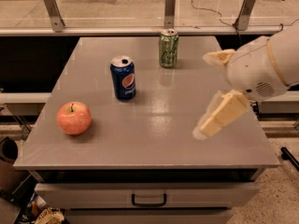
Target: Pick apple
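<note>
Hovering over the right side of the flat grey tabletop (154,141), the cream-coloured two-finger gripper (202,95) hangs from the rounded white arm (261,66) that enters from the right edge. Its jaws stand wide apart and hold nothing. One finger points left on the far side, about level with the green can. The other slants down toward the near right part of the table, but it is well above the surface. The round red-pink apple with a short brown stem (74,118) sits upright at the near left of the table, close to the left edge and well apart from the gripper. A blue cola can with a silver top (124,77) stands upright farther back and to the right of the apple. A green soda can (168,48) stands upright near the far edge, around the middle. Below the table's near edge runs a grey drawer front with a dark handle (148,200).
</note>
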Controlling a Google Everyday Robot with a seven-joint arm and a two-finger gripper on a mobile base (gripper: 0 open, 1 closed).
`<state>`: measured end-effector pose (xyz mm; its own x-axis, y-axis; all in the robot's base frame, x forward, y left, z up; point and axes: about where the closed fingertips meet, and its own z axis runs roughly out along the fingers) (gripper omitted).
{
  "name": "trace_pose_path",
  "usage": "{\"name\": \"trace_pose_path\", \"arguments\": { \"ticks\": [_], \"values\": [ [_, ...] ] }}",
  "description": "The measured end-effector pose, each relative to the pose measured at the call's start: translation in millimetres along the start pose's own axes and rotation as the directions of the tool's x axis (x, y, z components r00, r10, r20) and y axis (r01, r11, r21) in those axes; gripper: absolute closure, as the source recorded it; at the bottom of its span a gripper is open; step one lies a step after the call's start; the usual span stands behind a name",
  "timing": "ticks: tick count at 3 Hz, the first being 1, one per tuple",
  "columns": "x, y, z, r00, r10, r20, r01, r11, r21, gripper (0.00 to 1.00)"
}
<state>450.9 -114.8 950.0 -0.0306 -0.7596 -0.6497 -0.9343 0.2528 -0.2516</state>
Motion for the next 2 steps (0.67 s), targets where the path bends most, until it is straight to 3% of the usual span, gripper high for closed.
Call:
{"name": "trace_pose_path", "arguments": {
  "ticks": [1,2],
  "values": [
    [-38,11,31,0.985,-0.026,0.168,0.031,0.9991,-0.03,0.0],
    [-65,24,54,0.971,-0.037,0.235,0.048,0.998,-0.041,0.0]
  ]
}}
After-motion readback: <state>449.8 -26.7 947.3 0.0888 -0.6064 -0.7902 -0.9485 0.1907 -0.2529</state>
